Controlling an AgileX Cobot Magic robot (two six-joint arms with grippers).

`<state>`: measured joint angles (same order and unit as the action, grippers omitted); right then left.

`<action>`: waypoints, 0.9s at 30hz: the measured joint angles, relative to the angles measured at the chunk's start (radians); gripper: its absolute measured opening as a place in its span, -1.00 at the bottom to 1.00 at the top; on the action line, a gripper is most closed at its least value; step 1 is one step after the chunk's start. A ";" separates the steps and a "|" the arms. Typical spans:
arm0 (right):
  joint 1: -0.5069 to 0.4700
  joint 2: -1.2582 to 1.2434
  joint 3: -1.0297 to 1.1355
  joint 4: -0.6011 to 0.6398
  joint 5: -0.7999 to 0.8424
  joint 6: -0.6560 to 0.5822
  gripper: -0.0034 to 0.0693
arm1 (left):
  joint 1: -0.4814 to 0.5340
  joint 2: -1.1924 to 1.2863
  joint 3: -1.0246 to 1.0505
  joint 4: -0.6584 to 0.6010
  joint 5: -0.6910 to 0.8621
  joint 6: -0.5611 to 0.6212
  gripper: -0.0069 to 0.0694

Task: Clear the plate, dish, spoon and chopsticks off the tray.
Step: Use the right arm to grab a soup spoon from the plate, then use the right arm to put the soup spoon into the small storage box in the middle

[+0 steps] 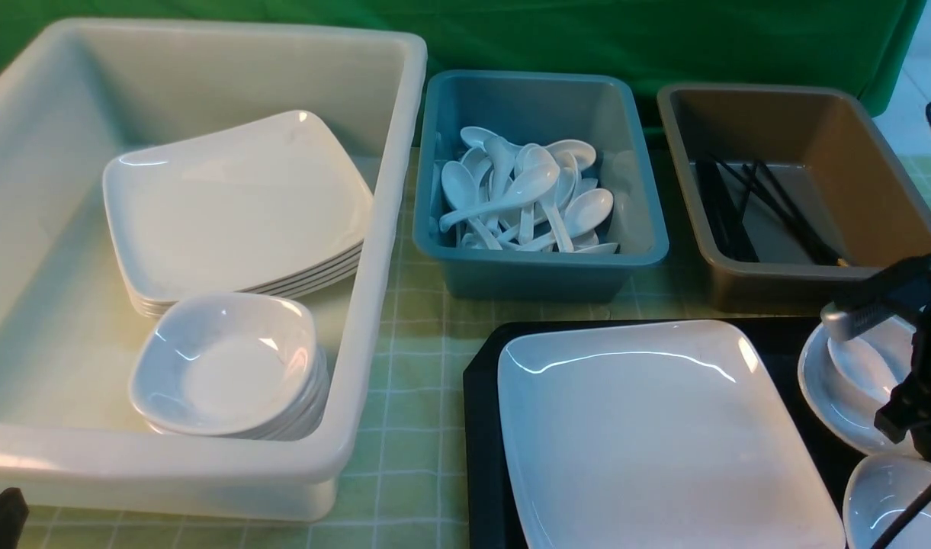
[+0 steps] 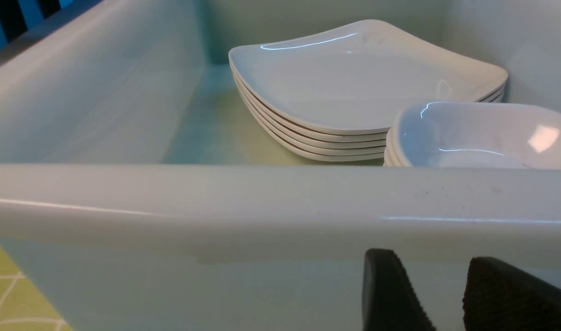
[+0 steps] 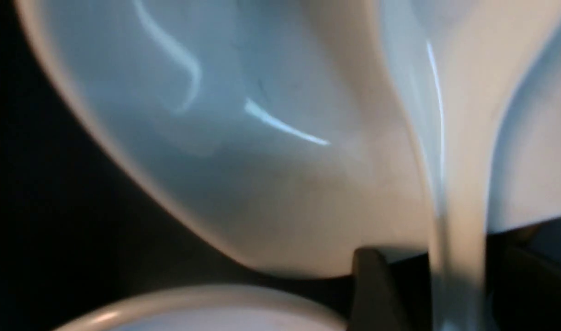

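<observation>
**Right pincer astride the spoon handle, plate flat on the tray**

Near the front right corner of the table (image 1: 412, 473), on green checked cloth: the dark tray (image 1: 482, 427), only partly in view. Across its left part, lying flat, the large white square plate (image 1: 648, 442), glossy and bare. Toward the tray's right side, a small deep white dish (image 1: 816, 396) with the white spoon (image 1: 861, 366) resting inside. Just in front of that, a second small dish (image 1: 884, 496), cut off by the picture's edge.

Over the dish with the spoon, the right arm's black wrist (image 1: 922, 381). Right pincer (image 3: 445, 262) spread wide, with one dark finger (image 3: 372, 294) on either side of the spoon's handle. A dark gap between that finger and the handle, so no clamp on it, as far as the blurred close view allows.

Left pincer (image 2: 434, 262) low at the table's front left corner, just outside the near wall of the cream tub (image 1: 389, 191). Fingers partly apart, nothing between them, only the tub's wall behind.

Along the table's left edge, inside the cream tub: a stack of square plates (image 1: 236, 206) toward the far side and a stack of small dishes (image 1: 221, 366) in the near right corner, the two stacks touching or nearly so.

At the table's back edge, in the middle, a teal tub (image 1: 633, 191) with a heap of white spoons (image 1: 522, 198). Beside it, toward the back right corner, a brown tub (image 1: 854, 145) with black chopsticks (image 1: 778, 206) on its floor.
</observation>
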<state>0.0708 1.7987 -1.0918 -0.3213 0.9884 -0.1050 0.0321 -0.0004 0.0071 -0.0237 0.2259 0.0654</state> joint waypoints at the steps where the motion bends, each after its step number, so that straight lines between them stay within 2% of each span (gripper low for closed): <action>1: 0.000 0.007 0.000 0.000 0.004 -0.001 -0.04 | 0.000 0.000 0.000 0.000 0.000 0.000 -0.21; 3: 0.000 0.011 0.000 0.000 0.010 -0.008 -0.18 | 0.000 0.000 0.000 0.000 0.000 0.000 -0.21; 6: 0.000 0.011 0.000 0.000 0.031 -0.029 -0.60 | 0.000 0.000 0.000 0.000 0.000 0.001 -0.21; 13: 0.000 -0.033 -0.023 0.071 0.141 -0.052 -0.58 | 0.000 0.000 0.000 0.000 0.000 0.001 -0.21; 18: 0.000 -0.156 -0.032 0.134 0.196 -0.055 -0.58 | 0.000 0.000 0.000 0.000 0.000 0.001 -0.21; 22: 0.010 -0.256 -0.041 0.203 0.194 -0.073 -0.58 | 0.000 0.000 0.000 0.000 0.000 0.001 -0.21; 27: 0.113 -0.341 -0.125 0.353 0.070 -0.083 -0.58 | 0.000 0.000 0.000 0.000 0.000 0.001 -0.21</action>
<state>0.1833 1.4574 -1.2167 0.0319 1.0588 -0.1879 0.0321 -0.0004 0.0071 -0.0237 0.2259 0.0668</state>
